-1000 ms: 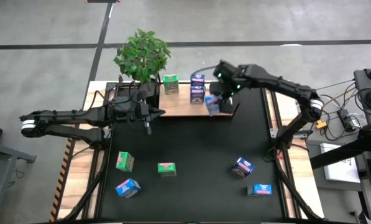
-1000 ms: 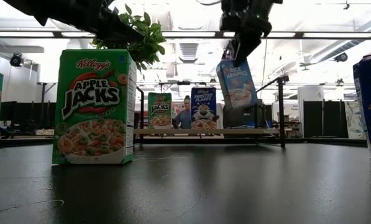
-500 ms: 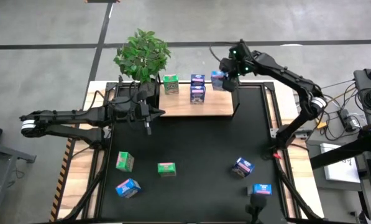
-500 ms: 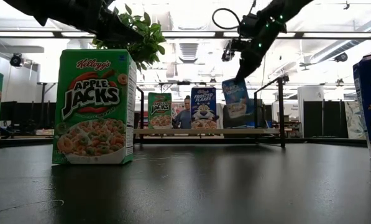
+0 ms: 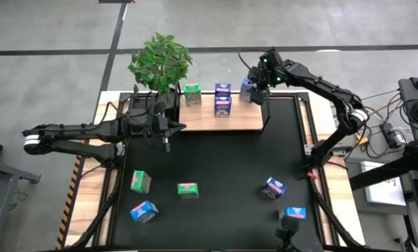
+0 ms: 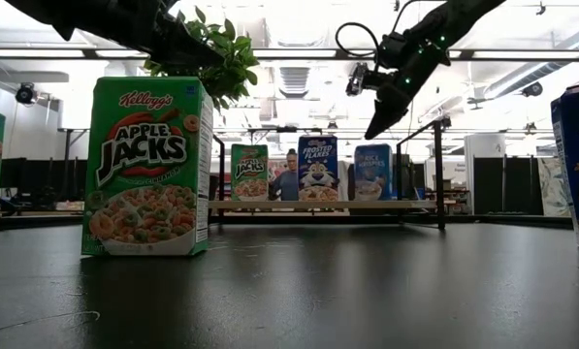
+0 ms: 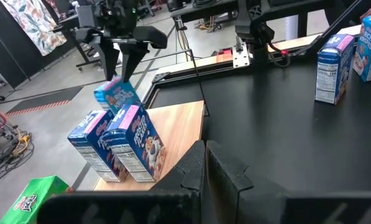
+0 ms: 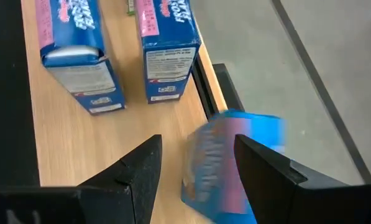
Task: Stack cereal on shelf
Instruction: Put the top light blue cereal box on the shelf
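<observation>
Released, blue carton (image 5: 246,90) stands below raised, open right gripper (image 5: 258,82)

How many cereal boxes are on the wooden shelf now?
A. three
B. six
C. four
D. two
C: the high view shows one green box and three blue boxes on the shelf.

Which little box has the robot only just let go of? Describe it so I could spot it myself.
Find the leafy green plant at the far edge of the table; beside it lies a pale wooden shelf with cereal boxes. The box in question is the blue Rice Krispies carton at the end farthest from the plant, directly under the right pincer, whose fingers are open. Unlike its neighbours, it sits alone at the shelf's corner.
</observation>
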`<state>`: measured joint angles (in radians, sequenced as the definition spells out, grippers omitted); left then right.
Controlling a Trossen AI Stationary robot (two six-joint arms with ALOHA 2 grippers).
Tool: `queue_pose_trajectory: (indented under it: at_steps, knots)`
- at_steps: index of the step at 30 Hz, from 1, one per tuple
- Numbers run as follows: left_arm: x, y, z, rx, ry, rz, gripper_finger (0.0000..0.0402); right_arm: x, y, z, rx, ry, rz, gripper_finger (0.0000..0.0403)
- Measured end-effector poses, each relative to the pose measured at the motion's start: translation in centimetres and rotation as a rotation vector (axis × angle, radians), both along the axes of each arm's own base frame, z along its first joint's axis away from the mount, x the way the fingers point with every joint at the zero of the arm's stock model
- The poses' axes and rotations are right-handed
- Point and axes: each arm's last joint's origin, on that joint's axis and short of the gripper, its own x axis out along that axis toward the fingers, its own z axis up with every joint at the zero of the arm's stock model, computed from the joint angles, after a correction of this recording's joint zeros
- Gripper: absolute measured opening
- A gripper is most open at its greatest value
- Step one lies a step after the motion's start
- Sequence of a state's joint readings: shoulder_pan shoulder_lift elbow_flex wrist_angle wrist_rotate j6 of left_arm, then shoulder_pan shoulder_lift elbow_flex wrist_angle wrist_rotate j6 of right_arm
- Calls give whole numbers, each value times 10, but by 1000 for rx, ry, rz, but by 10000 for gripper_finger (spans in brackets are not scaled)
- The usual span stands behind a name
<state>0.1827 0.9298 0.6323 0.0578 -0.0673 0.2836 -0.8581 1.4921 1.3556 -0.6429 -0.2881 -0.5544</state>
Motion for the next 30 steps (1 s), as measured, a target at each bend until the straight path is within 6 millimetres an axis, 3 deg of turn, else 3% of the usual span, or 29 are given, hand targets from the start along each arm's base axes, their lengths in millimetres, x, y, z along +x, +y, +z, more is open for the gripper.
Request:
queue_pose_trajectory:
  at_steps: [6,13,22,30]
  knots:
    - [0,0,1,1,-6,0,0,3,-10,17,-75,-75,-197,188]
    - [0,0,1,2,-10,0,0,5,-8,15,-45,-82,-174,158]
    - [0,0,1,4,-9,0,0,0,-8,3,-61,6,-246,178]
    - [0,0,1,5,-9,0,0,-1,-6,-14,-74,41,-209,146]
